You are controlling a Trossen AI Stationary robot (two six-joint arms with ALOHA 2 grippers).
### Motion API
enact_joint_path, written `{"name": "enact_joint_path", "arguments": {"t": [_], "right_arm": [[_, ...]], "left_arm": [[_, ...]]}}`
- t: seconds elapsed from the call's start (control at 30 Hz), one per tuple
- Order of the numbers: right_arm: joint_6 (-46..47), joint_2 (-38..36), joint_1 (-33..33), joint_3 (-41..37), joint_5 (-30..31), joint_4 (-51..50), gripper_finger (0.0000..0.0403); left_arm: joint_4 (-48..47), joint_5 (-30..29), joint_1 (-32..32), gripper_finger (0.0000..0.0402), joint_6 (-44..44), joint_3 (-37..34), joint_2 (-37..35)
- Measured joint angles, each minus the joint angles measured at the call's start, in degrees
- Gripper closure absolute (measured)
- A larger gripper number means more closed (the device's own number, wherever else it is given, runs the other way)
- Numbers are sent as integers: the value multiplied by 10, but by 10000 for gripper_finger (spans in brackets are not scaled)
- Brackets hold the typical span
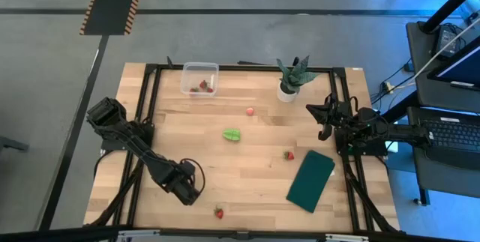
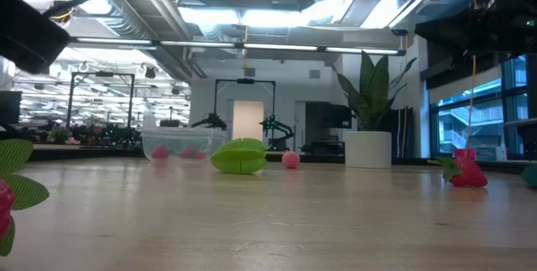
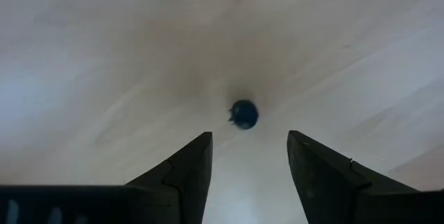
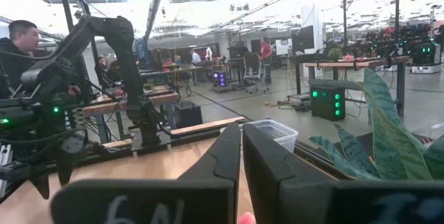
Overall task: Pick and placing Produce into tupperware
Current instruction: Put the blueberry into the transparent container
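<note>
The clear tupperware stands near the table's far edge with two red strawberries inside; the low view shows it too. The green lumpy piece and the pinkish fruit lie mid-table. One strawberry lies toward the right and another by the near edge. My left gripper is open and points down at the near left; below it a small dark round thing lies on the wood, untouched. My right gripper is shut and waits above the table's right side.
A potted spiky plant stands at the far right, close to my right gripper. A flat dark green rectangle lies at the near right. Black frame rails run along the table's edges. A person shows in the room beyond.
</note>
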Motion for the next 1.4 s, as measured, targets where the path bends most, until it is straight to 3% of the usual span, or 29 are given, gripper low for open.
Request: {"name": "enact_joint_path", "arguments": {"t": [0.87,1.4], "right_arm": [[-32,0,0,0,0,0,381],[-31,0,0,0,0,0,381]], "left_arm": [[48,35,32,226,31,-41,0],[52,14,32,331,30,-41,0]]}}
